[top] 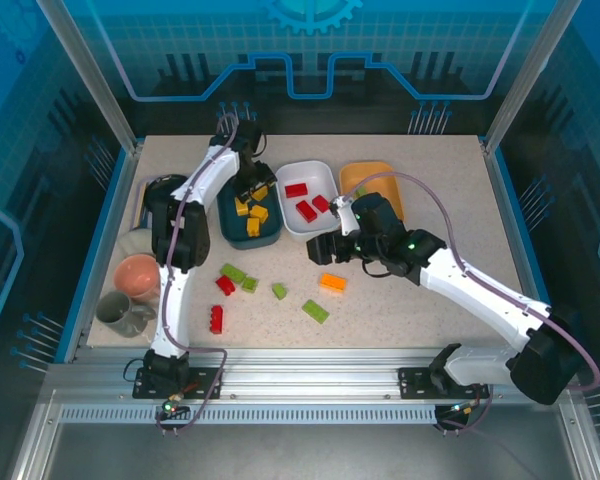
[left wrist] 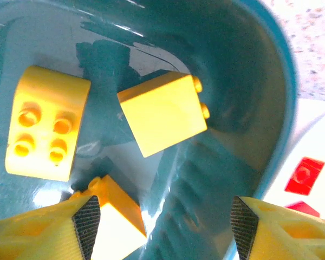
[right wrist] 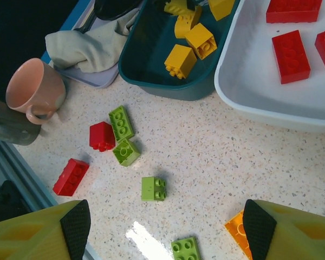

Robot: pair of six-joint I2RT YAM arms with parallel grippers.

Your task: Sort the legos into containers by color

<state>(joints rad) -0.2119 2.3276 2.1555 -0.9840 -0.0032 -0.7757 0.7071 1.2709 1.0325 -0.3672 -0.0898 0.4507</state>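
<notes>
**Q:** L tool, quick?
**A:** My left gripper (left wrist: 165, 222) hangs low inside the dark teal rounded plastic tray (right wrist: 170, 86), at the far-left part of the table (top: 410, 320). Jaws well apart, nothing clamped betw. them. One yellow studded plastic brick (left wrist: 116, 214) lies against one pad, loose I'd say. Two more yellow ones lie on the tray floor ahead.

**Q:** R tool?
**A:** My right gripper (right wrist: 165, 227) hovers mid-table, jaws wide, holding nothing.

**Q:** What's sorted, what's not?
**A:** Red studded bricks (right wrist: 291, 49) sit in the white rounded plastic tray (right wrist: 244, 70), just right of the teal one. The orange rounded plastic tray (top: 375, 172) is next along the far edge; contents too small to tell. Loose toward the near edge: four small green studded bricks (right wrist: 121, 122), two red, and one orange studded brick (top: 332, 283).

**Q:** Next grab, which arm?
**A:** Prob. the orange brick w/ my right. It lies just beside that gripper, on the near-edge side. In the wrist view it's next to the finger on the right of that view, at the edge of the gap, partly hidden by that finger. Long axis runs approx. along the near edge. Left arm is well apart from it, over at the teal tray. I'd judge: short shift toward the near edge, jaws across the brick's short side, then down. Risk: a finger lands on the brick, not beside it.
</notes>
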